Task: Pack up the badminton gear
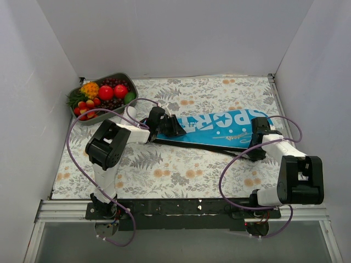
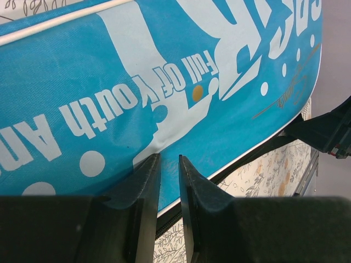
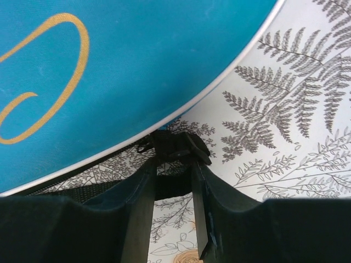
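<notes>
The blue "SPORT" bag point(image 1: 219, 129) lies flat across the middle of the table, closed as far as I can see. My left gripper point(image 1: 178, 130) sits on its narrow left end. In the left wrist view the fingers point(image 2: 169, 158) stand almost together on the puckered blue fabric point(image 2: 109, 66). My right gripper point(image 1: 256, 143) is at the bag's near right edge. In the right wrist view it point(image 3: 173, 161) is closing on the black strap point(image 3: 175, 147) just below the bag's rim point(image 3: 109, 66). No rackets or shuttlecock tube are in view.
A grey tray point(image 1: 88, 121) of colourful fruit stands at the back left. A small white rounded thing point(image 1: 131, 115) shows beside it; I cannot tell what it is. White walls close in the table on three sides. Purple cables loop off both arms.
</notes>
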Controlling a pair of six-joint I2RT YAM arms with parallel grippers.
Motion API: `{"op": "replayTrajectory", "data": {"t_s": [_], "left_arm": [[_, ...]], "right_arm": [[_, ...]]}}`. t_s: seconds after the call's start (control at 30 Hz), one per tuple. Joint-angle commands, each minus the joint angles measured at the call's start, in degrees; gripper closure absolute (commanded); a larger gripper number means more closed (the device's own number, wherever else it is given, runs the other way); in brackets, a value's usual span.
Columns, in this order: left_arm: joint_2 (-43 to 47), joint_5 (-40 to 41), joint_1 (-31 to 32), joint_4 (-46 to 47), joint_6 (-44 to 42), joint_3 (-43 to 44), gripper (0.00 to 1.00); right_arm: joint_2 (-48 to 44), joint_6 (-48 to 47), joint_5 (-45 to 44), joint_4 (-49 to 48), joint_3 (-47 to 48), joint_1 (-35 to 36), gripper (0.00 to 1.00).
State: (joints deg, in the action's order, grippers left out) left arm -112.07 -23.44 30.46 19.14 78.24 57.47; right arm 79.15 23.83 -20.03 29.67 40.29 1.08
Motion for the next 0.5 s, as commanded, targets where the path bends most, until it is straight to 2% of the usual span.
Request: {"op": "replayTrajectory", "data": {"t_s": [0.0, 0.17, 0.47], "left_arm": [[1.7, 0.0, -0.7, 0.6, -0.3, -1.0, 0.81], [1.5, -0.7, -0.7, 1.2, 0.2, -1.0, 0.81], [1.8, -1.1, -0.7, 1.3, 0.2, -1.5, 0.81]], "right_arm": [[0.2, -1.6, 3.0, -3.6, 0.8, -0.5, 0.61], [-0.5, -0.8, 5.3, -3.1, 0.8, -0.4, 0.63], [-6.2, 4.4, -2.6, 5.7, 3.7, 3.1, 0.66]]}}
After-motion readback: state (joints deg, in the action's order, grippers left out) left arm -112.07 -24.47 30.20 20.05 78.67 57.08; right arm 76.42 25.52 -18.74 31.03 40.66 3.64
